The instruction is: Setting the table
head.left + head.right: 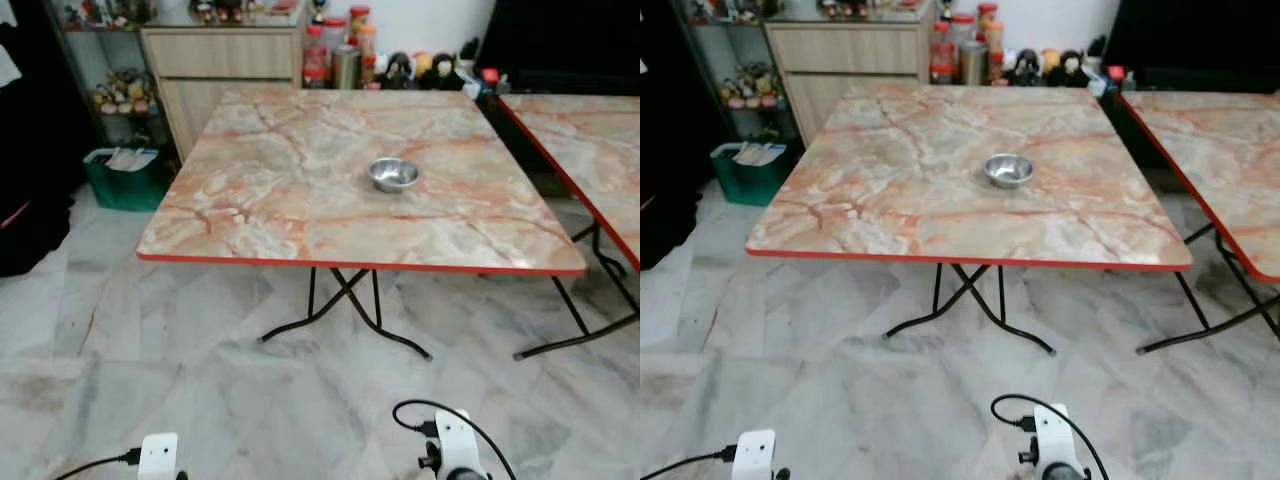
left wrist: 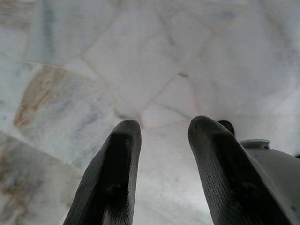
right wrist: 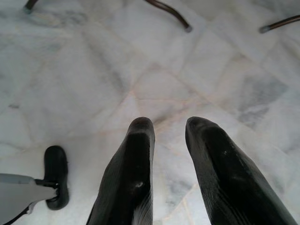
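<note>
A small steel bowl (image 1: pixel 393 173) stands alone near the middle of a square marble-patterned table with a red edge (image 1: pixel 250 215). Both arms hang low in front of me, their wrists at the bottom of the eye views. My left gripper (image 2: pixel 161 129) points down at the marble floor, open, with nothing between its black fingers (image 2: pixel 119 159). My right gripper (image 3: pixel 168 126) also hangs over the floor, open and empty, fingers (image 3: pixel 136 154) a short gap apart.
A second marble table (image 1: pixel 590 150) stands to the right with a gap between. Behind the first table are a wooden cabinet (image 1: pixel 220 60), jars and bottles (image 1: pixel 345 55), and a green bin (image 1: pixel 125 175) at the left. Black folding legs (image 1: pixel 345 310) spread under the table.
</note>
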Tool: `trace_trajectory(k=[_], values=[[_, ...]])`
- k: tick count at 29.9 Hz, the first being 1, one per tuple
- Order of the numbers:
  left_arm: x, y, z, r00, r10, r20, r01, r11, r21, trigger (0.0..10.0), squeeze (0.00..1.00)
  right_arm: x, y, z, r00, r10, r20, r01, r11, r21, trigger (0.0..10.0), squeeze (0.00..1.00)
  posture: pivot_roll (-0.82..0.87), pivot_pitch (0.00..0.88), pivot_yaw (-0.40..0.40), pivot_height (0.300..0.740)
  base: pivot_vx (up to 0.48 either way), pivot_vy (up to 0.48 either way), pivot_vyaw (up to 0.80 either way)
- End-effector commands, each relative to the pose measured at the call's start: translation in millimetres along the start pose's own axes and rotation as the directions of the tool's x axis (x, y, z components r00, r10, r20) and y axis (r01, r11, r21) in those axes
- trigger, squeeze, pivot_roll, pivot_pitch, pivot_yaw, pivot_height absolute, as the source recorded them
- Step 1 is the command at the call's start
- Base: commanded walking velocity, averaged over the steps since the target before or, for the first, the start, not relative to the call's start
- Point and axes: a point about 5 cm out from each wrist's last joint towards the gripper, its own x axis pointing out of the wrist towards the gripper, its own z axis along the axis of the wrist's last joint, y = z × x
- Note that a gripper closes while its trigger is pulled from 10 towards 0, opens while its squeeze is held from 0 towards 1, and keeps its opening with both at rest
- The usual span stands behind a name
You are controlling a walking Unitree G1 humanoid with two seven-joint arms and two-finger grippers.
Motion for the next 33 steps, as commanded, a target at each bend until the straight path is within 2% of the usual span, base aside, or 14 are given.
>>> trace_trajectory(k=[1,9,15,33], values=[[0.0,-0.3,-1.6,1.000,-0.001,-0.016,0.002,1.000,0.017,10.0,0.00,0.8,-1.3,3.4,1.000,-0.004,0.005,0.004,1.000,0.019,10.0,0.00,0.03,0.000,-0.015,0.740,0.000,0.000,0.00],[0.0,3.3,-1.4,1.000,0.006,-0.016,-0.006,1.000,0.023,10.0,0.00,1.2,-0.8,6.0,1.000,-0.008,0.018,0.008,1.000,0.015,10.0,0.00,0.03,0.000,-0.006,0.740,0.000,0.000,0.00],[-0.1,6.1,-1.5,1.000,0.009,-0.016,-0.008,0.999,0.035,10.0,0.00,0.8,-0.1,4.6,1.000,-0.017,0.018,0.016,0.999,0.027,10.0,0.00,0.03,0.000,0.006,0.740,0.000,0.000,0.56],[0.2,8.4,-0.2,1.000,0.001,-0.012,0.000,0.997,0.075,10.0,0.00,0.4,0.2,2.3,1.000,-0.016,0.011,0.015,0.997,0.076,10.0,0.00,0.02,0.000,0.023,0.740,0.000,0.000,0.00]])
